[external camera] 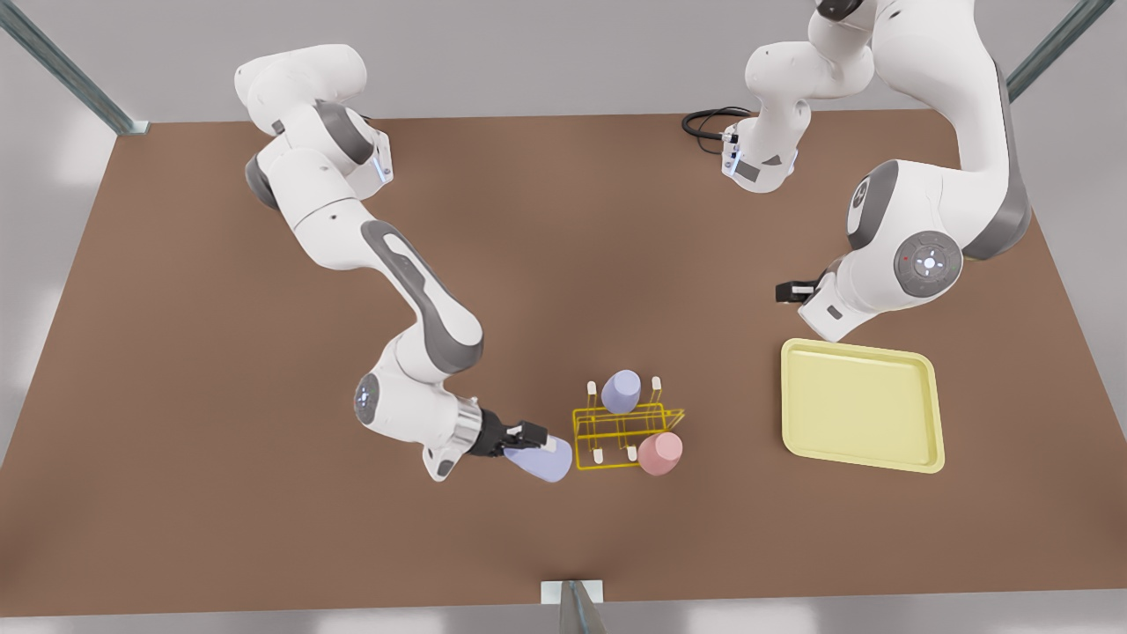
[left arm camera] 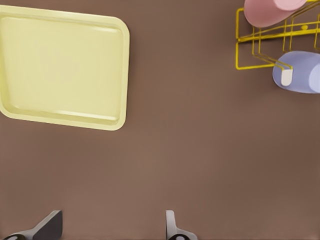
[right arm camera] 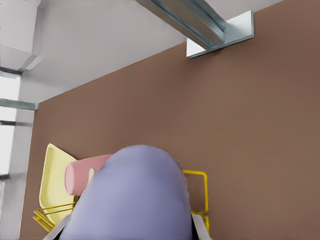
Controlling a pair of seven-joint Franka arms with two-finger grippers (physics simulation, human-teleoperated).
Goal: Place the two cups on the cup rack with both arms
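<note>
The yellow wire cup rack [external camera: 588, 431] [left arm camera: 250, 50] [right arm camera: 200, 192] stands on the brown table, near its front edge. A salmon pink cup [external camera: 660, 453] [left arm camera: 270, 11] [right arm camera: 82, 175] sits tilted on a peg at the rack's corner toward the front view's right. A lavender cup [external camera: 621, 391] [left arm camera: 300, 72] rests on a far-side peg. My right gripper [external camera: 528, 436], on the arm at the front view's left, is shut on another lavender cup [external camera: 539, 460] [right arm camera: 132, 200], tilted just beside the rack. My left gripper [external camera: 790, 291] [left arm camera: 110, 230] hangs open and empty behind the tray.
A pale yellow flat tray [external camera: 858, 405] [left arm camera: 62, 67] [right arm camera: 52, 175] lies to the front view's right of the rack. A black cable [external camera: 704, 121] lies at the table's far edge. A metal bracket [external camera: 570, 592] [right arm camera: 220, 32] is fixed at the front edge.
</note>
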